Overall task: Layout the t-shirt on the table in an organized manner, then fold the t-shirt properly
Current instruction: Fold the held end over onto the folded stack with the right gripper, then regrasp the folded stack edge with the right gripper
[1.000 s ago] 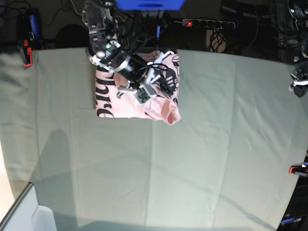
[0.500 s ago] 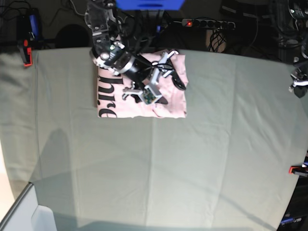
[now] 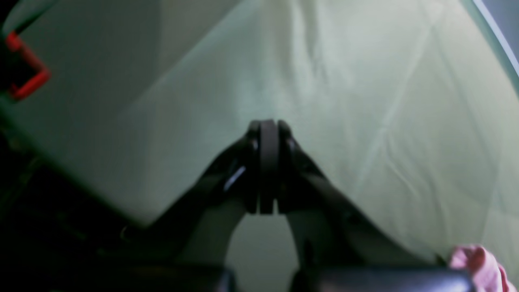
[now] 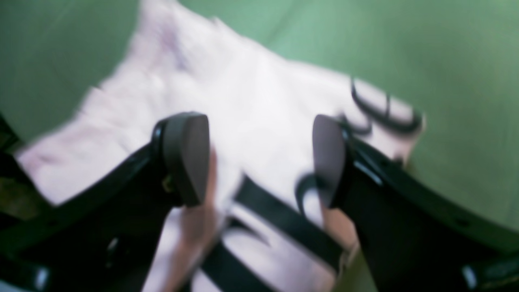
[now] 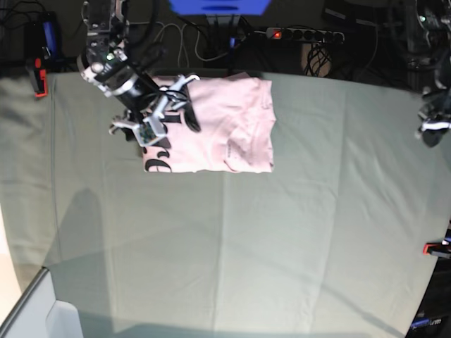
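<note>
Right end effector [image 5: 163, 115] spread, empty, over shirt [image 5: 225, 127] left edge; shirt extends rightward. Left end effector [image 3: 267, 166] pinched together, empty, well apart.

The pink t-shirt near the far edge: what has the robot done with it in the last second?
The right pincer carried a flap across and let it go, then pulled back toward the base view's left; it now hangs open over the t-shirt, which lies as a flat folded rectangle. The left pincer kept shut off at the side, and the table did not change.
</note>
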`<state>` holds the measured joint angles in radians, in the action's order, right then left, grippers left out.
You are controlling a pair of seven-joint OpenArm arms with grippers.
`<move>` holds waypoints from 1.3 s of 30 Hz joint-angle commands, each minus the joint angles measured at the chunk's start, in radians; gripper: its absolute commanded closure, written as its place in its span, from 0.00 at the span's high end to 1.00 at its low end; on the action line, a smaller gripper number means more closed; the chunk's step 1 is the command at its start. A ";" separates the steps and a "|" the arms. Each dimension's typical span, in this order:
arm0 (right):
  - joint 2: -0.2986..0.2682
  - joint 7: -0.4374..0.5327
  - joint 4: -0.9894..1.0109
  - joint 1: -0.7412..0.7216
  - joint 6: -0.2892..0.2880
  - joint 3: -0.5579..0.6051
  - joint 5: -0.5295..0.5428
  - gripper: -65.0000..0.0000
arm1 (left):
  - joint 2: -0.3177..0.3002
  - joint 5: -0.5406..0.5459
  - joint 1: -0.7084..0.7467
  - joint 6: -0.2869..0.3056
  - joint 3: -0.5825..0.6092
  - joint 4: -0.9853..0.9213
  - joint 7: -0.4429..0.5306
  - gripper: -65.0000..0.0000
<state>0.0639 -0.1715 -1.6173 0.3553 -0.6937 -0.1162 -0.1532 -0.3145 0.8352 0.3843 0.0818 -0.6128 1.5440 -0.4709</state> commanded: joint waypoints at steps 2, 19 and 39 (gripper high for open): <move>0.006 0.028 0.022 -0.005 -0.004 -0.040 0.017 0.61 | -0.013 0.006 -0.003 0.009 0.001 0.016 0.016 0.00; 0.014 0.028 0.022 -0.008 -0.004 -0.205 0.019 0.61 | 0.010 0.008 -0.017 0.009 0.003 0.013 0.016 0.00; 0.078 0.028 -0.054 0.089 -0.004 0.195 -0.079 0.62 | 0.010 0.009 -0.008 0.009 0.003 0.006 0.014 0.00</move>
<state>0.1379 -0.1680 -1.6585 0.4416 -0.6914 0.0753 -0.2512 -0.2874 0.8356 0.3737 0.0826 -0.6048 1.5394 -0.4732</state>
